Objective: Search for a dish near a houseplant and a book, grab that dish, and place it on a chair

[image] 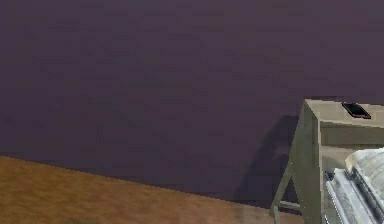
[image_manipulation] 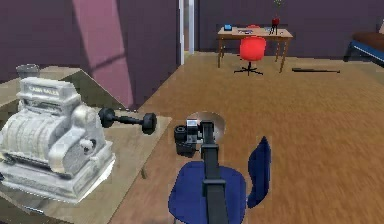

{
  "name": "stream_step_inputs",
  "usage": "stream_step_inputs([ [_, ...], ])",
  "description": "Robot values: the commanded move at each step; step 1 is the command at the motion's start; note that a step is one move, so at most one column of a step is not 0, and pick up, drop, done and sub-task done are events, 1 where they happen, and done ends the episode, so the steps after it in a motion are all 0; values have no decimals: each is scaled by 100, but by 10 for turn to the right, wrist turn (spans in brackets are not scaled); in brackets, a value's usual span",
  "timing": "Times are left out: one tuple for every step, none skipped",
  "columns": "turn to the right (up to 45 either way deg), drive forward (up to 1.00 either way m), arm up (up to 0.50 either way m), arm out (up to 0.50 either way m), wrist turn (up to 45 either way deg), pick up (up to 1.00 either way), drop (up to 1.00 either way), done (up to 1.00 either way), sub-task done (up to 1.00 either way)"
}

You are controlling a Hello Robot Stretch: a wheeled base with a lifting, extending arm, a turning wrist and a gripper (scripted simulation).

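Closest in the arm side view, a blue chair point(image_manipulation: 190, 195) stands right under the arm point(image_manipulation: 213, 185), which suits the placing step, since the seat is the likely drop spot. At the arm's far end the gripper point(image_manipulation: 185, 138) meets a pale round shape point(image_manipulation: 210, 118), probably the dish. With floor behind it, it cannot be told whether the pincer grips it or holds anything at all. Just beside, to the view's left, a table point(image_manipulation: 130, 165) bears a silver cash register point(image_manipulation: 50, 140) and a dark dumbbell point(image_manipulation: 125, 120). Far across the wooden floor a red chair point(image_manipulation: 252, 48) is drawn up to a desk point(image_manipulation: 282, 34), a second possible seat, though well apart.
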Motion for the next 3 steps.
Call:
stream_step_inputs([
  [0,0,-32,0,0,0,0,0,0],
  [0,0,0,0,0,0,100,0,0],
  [0,0,10,0,0,0,0,0,0],
])
